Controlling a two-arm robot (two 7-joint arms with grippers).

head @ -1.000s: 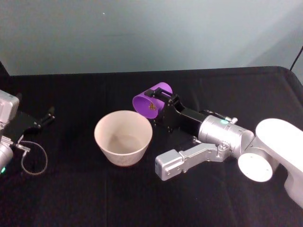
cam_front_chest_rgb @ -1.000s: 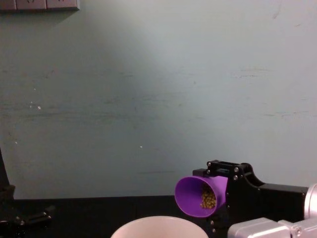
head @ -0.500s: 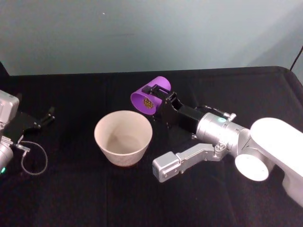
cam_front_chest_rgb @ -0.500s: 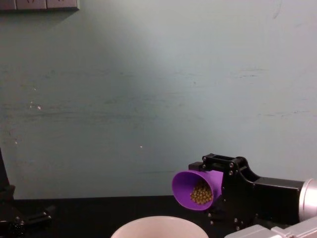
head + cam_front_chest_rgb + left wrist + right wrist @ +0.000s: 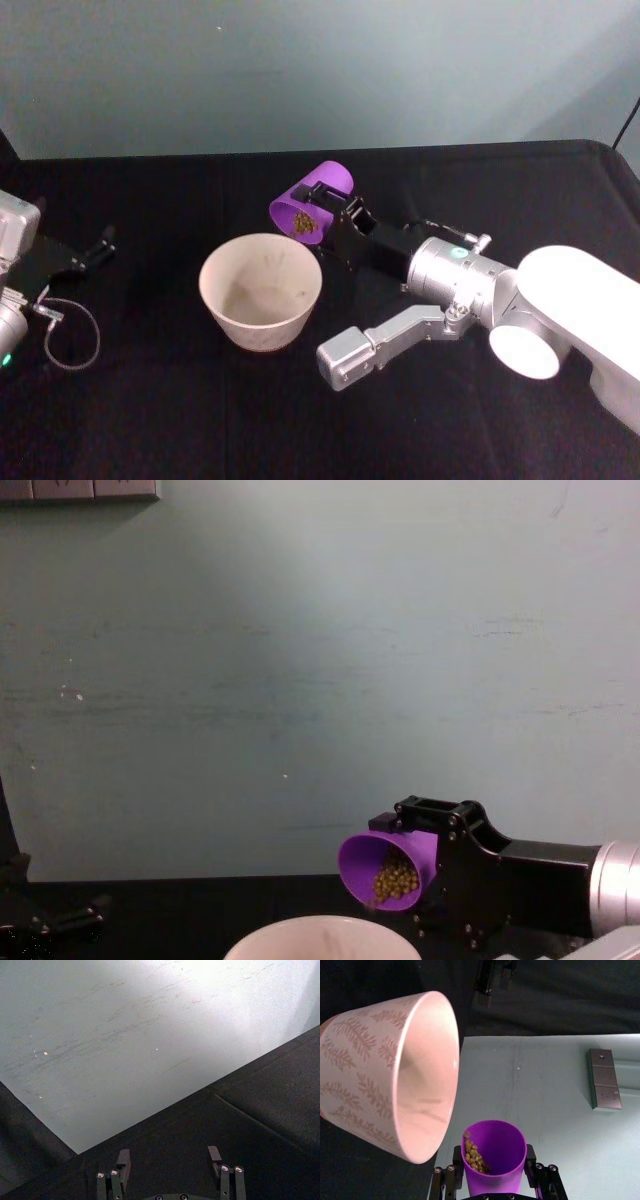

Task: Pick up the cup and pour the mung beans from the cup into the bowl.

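Note:
My right gripper (image 5: 335,205) is shut on the purple cup (image 5: 307,204) and holds it tipped on its side, mouth toward the white bowl (image 5: 260,290). The cup hangs in the air just above and behind the bowl's right rim. Olive-brown mung beans (image 5: 396,877) lie heaped at the cup's lower lip, starting to spill into the bowl. From the right wrist, the cup (image 5: 494,1156) sits between the fingers with beans (image 5: 474,1156) along one side, and the bowl (image 5: 400,1075) shows a leaf pattern on its wall. My left gripper (image 5: 170,1157) is open over the black cloth, parked at the table's left edge.
A black cloth covers the table (image 5: 150,400). A grey-green wall stands behind it, with a socket strip (image 5: 80,489) high up. A thin cable loop (image 5: 70,340) lies by the left arm.
The right gripper has carried the cup left toward the bowl and tipped it further. The beans have slid down to the cup's lip. The left arm has stayed still.

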